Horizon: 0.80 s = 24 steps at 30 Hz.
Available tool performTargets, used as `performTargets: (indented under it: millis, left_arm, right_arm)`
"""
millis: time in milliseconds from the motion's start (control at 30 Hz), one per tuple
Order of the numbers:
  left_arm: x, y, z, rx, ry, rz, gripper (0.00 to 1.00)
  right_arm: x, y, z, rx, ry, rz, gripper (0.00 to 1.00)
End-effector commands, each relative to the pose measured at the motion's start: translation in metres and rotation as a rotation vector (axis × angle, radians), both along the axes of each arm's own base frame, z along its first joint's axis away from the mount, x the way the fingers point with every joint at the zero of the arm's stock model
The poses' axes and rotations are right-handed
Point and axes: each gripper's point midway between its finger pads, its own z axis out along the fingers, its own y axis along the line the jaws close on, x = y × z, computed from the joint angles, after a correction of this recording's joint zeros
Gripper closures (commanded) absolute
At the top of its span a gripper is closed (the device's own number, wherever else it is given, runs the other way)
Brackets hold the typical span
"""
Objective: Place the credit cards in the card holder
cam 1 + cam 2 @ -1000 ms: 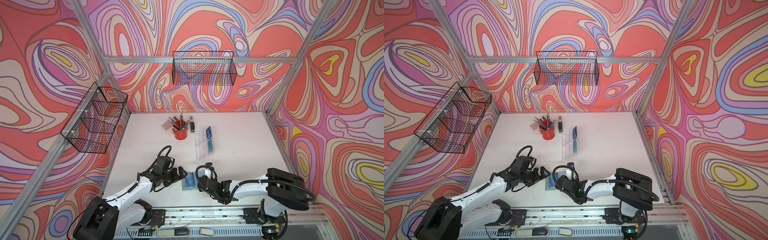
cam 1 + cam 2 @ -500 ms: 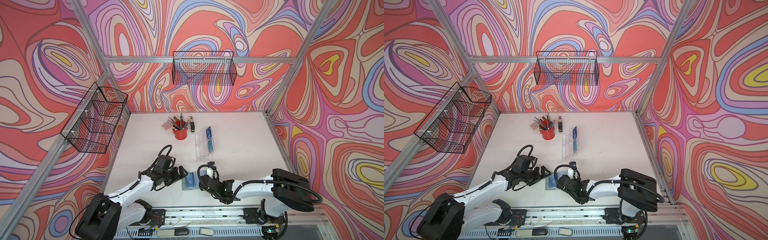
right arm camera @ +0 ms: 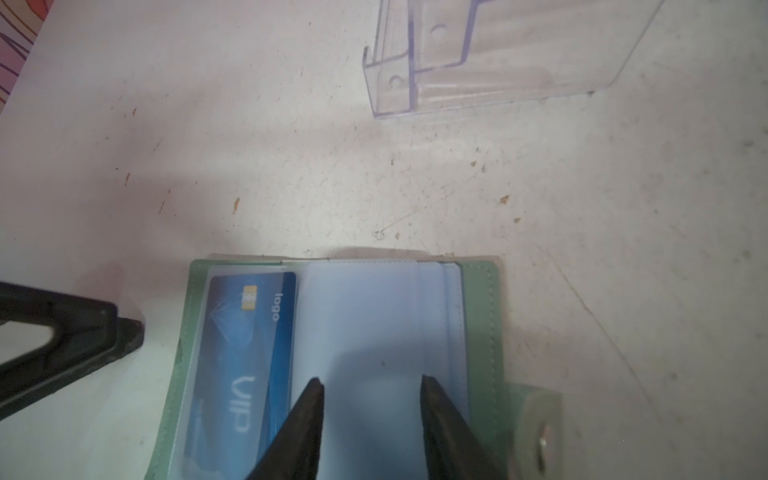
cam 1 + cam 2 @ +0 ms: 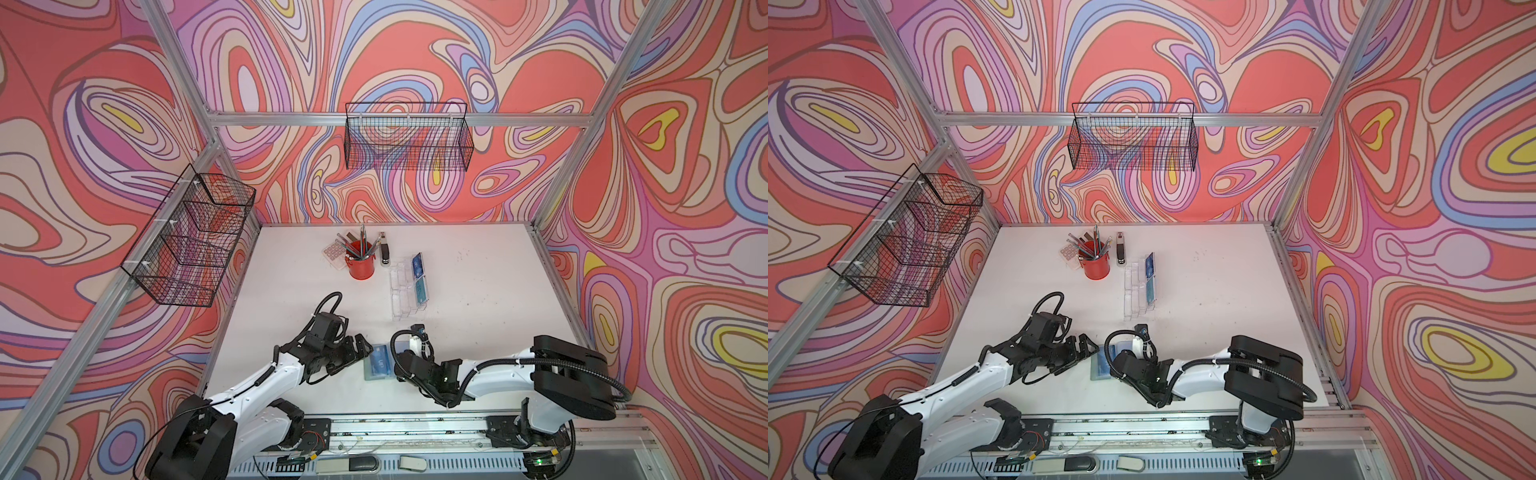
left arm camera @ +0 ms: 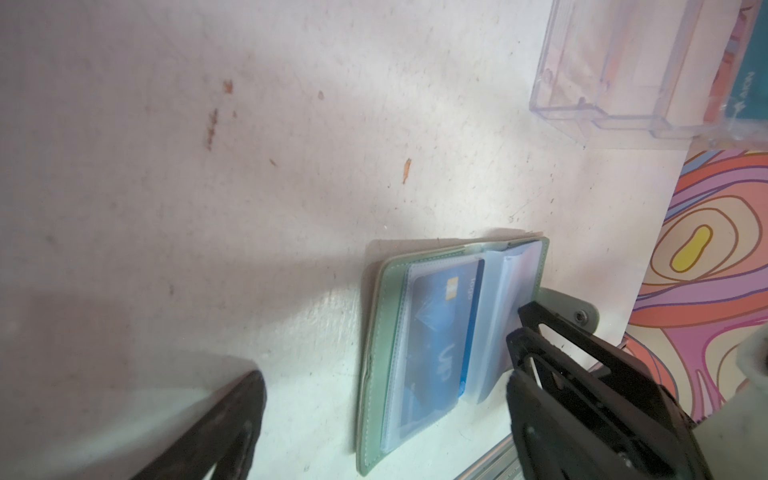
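Observation:
The sage-green card holder (image 4: 377, 362) (image 3: 482, 316) lies open flat near the table's front edge. A blue credit card (image 3: 245, 353) (image 5: 440, 332) with "VIP" lettering sits inside its left clear sleeve. My right gripper (image 3: 372, 382) is open partway above the empty clear sleeves of the right page, with nothing between its fingers. My left gripper (image 4: 361, 349) (image 5: 384, 386) stands wide open just left of the holder, apart from it. A second blue card (image 4: 417, 264) and a teal card (image 4: 420, 291) stand in the clear acrylic stand (image 4: 405, 295).
A red pen cup (image 4: 360, 266), a stapler (image 4: 385, 251) and a small keypad (image 4: 336, 254) stand at the back of the table. Wire baskets hang on the left wall (image 4: 191, 245) and back wall (image 4: 409, 141). The metal rail (image 4: 415, 428) runs along the front edge.
Both grippers stay by the card holder. The right arm has shifted only slightly.

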Motion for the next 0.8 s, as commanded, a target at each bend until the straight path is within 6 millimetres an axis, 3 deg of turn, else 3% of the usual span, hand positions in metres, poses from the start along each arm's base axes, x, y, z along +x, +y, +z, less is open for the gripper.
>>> performTargets:
  millis: [0, 500, 767]
  left_arm:
    - [-0.004, 0.005, -0.003, 0.014, 0.012, 0.014, 0.07]
    - [-0.008, 0.009, -0.003, 0.021, 0.006, 0.027, 0.07]
    - [-0.006, 0.005, -0.001, -0.005, -0.013, 0.011, 0.08]
  right_arm:
    - [0.0, 0.013, -0.002, 0.021, 0.015, 0.029, 0.59]
    - [-0.007, 0.056, 0.004, 0.196, 0.053, 0.134, 0.6]
    - [-0.014, 0.076, 0.021, 0.343, 0.053, 0.201, 0.61]
